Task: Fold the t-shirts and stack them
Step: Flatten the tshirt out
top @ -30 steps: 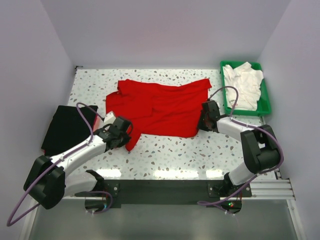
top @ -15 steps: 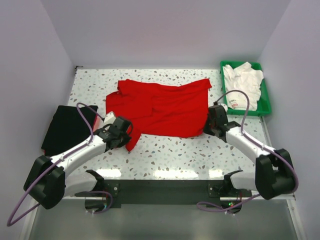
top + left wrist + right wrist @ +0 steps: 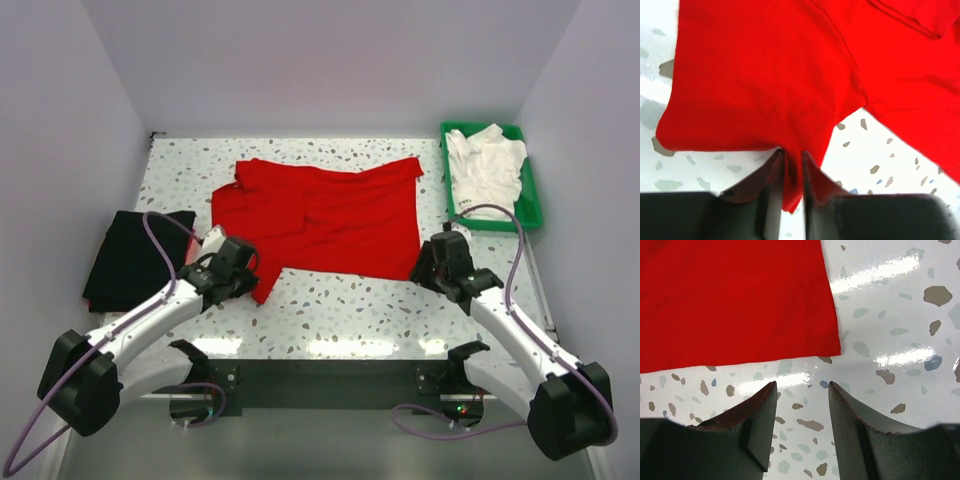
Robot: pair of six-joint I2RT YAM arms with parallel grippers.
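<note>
**Left hand (image 3: 793,156) pinches the red t-shirt (image 3: 330,215); right hand (image 3: 801,387) stands apart at its corner**

The left hand has its two fingers drawn nearly together, with a tongue of the shirt's red cloth caught in the narrow slot between them. In the wrist view the fabric fans out from that pinch and lies flat beyond it. The grip is on the shirt's near left flap, which hangs down toward the front edge of the surface (image 3: 340,300).

The red t-shirt lies spread across the middle of the speckled surface. Its left side is bunched and folded over itself, and its right side is flat with a clean, straight edge.

The right hand (image 3: 432,265) is just off the shirt's near right corner. Its fingers are well apart over bare surface, and the wrist view shows no cloth between them. The red corner sits just ahead of the fingertips, not touching them.

Further out, a black t-shirt (image 3: 130,255) lies flat at the left edge, beside the left arm. At the far right, white t-shirts (image 3: 485,170) are heaped in a green tray (image 3: 531,195), well apart from the red one.
</note>
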